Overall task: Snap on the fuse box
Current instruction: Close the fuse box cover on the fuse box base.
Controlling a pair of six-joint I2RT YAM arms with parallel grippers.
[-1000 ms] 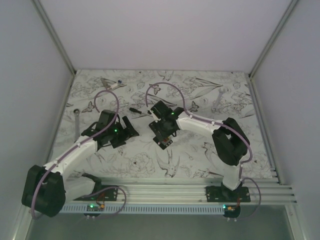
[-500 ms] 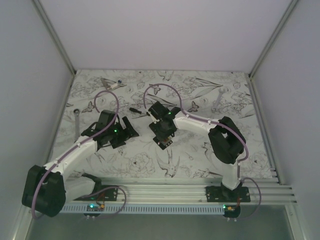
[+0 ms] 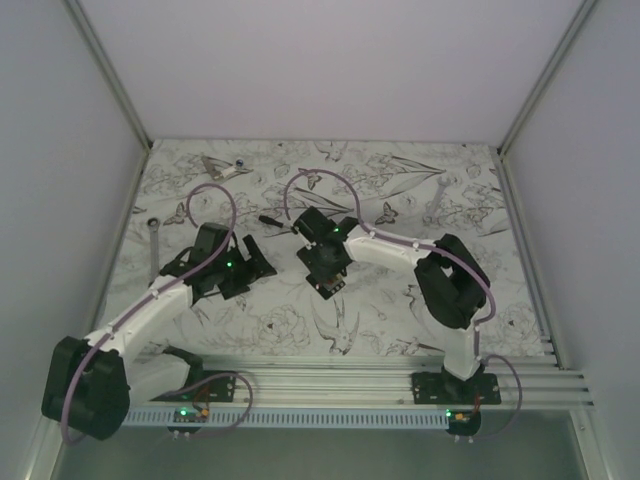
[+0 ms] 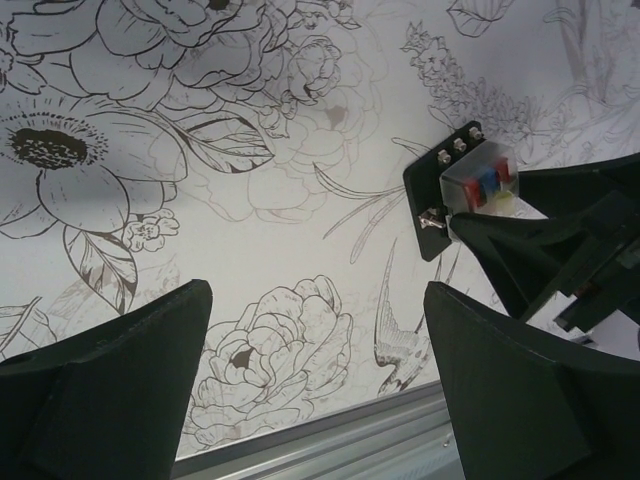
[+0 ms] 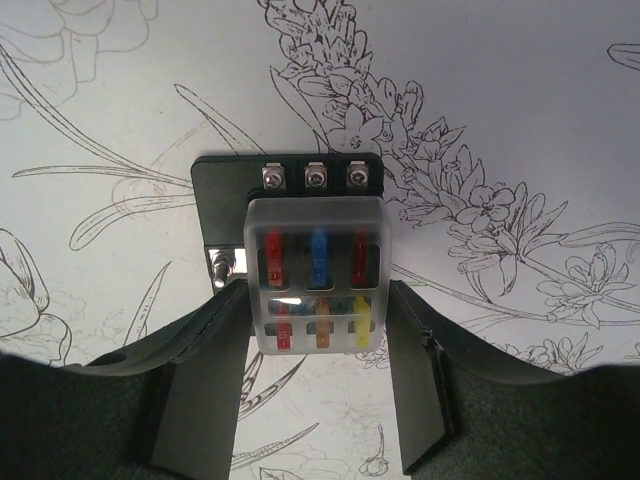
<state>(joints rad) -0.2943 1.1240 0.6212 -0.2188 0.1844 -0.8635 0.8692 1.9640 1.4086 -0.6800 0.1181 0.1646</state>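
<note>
Compared with a second ago, the right arm has swung a little to the left. This has carried the right gripper [image 3: 322,266] slightly closer to the left one, and its jaws have drawn in. The left arm has hardly shifted.

The left gripper [image 4: 315,300] hovers over the flower-printed table [image 4: 250,150] with its jaws spread wide and nothing between them. The right gripper [image 5: 318,300] has its jaws at a middling width, with its fingers [image 5: 205,390] flat against the two sides of the clear cover of the fuse box [image 5: 315,265]. The near half of the cover sits between the fingers. The far half, with the black base and its three screws, sticks out beyond the fingertips, and the box appears to rest on the table.

From the left wrist, the fuse box [image 4: 465,185] is ahead and to the right of the open jaws and well apart from them. In the overhead view, the fuse box [image 3: 326,285] sits near the middle of the table, under the right gripper.
</note>
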